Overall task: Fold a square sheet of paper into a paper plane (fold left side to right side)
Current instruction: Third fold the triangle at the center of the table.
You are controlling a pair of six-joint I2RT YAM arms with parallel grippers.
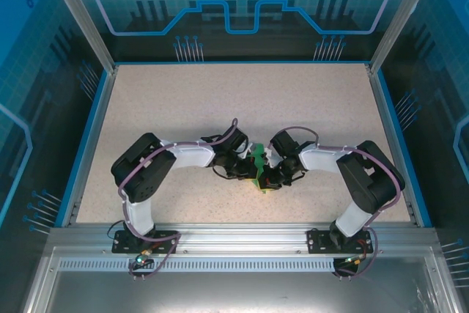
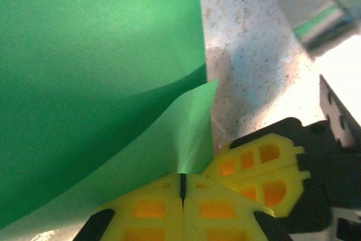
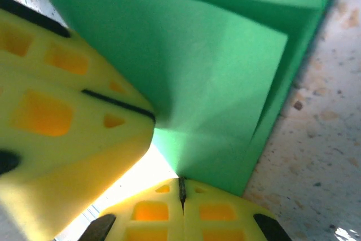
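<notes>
Your left gripper [image 2: 182, 183] is pressed together on a corner of the square sheet of paper [image 2: 96, 71], and your right gripper [image 3: 181, 187] pinches the same sheet just beside it. The sheet curls up, partly doubled over, off the table [image 1: 220, 108] between your wrists. That is likely so one side can be carried across onto the other with the edges lined up.

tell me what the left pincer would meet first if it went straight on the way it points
The green sheet of paper: the left pincer is shut on its edge and the sheet rises directly ahead. The right pincer sits beside that line, though depth is unclear.
</notes>
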